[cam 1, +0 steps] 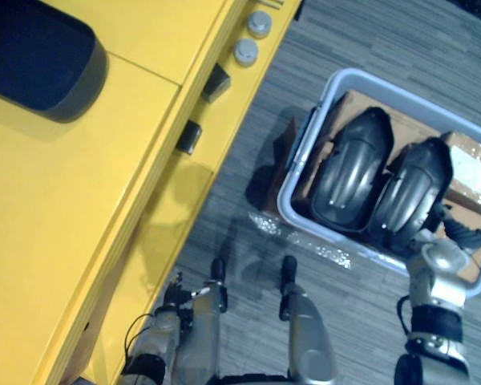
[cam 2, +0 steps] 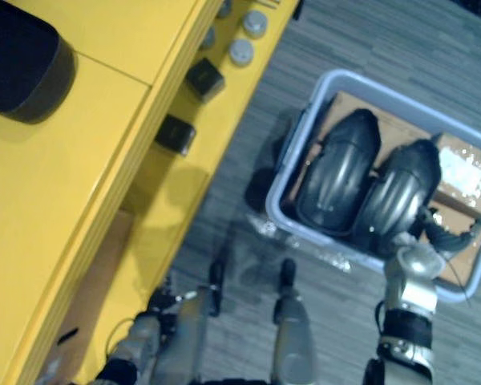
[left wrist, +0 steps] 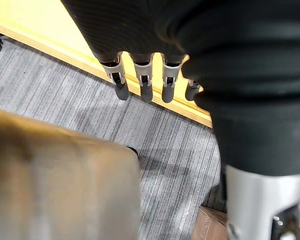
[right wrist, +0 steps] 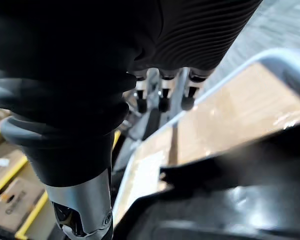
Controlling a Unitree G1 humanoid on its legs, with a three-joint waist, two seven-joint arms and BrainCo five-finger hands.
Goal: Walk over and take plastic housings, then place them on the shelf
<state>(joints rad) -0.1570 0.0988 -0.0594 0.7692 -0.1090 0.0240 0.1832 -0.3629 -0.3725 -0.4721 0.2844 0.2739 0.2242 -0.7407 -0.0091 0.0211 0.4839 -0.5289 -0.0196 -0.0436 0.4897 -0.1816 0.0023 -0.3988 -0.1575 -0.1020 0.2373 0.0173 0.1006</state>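
Observation:
Two dark ribbed plastic housings lie side by side in a grey bin (cam 1: 287, 210) on the floor, the left housing (cam 1: 354, 172) and the right housing (cam 1: 413, 192). My right hand (cam 1: 455, 231) hovers at the bin's near right corner, by the near end of the right housing. Its fingers (right wrist: 162, 100) reach out straight over the cardboard, and the housing (right wrist: 230, 200) sits dark just under the palm, ungripped. A third dark housing (cam 1: 36, 60) rests on top of the yellow shelf (cam 1: 80, 208). My left hand (cam 1: 175, 298) hangs low beside the shelf, fingers (left wrist: 142, 82) straight and holding nothing.
Cardboard (cam 1: 473, 172) lines the bin under the housings. On the shelf's lower level sit four grey round caps (cam 1: 246, 52) and two small dark blocks (cam 1: 216, 83). Grey striped carpet (cam 1: 248, 192) runs between shelf and bin.

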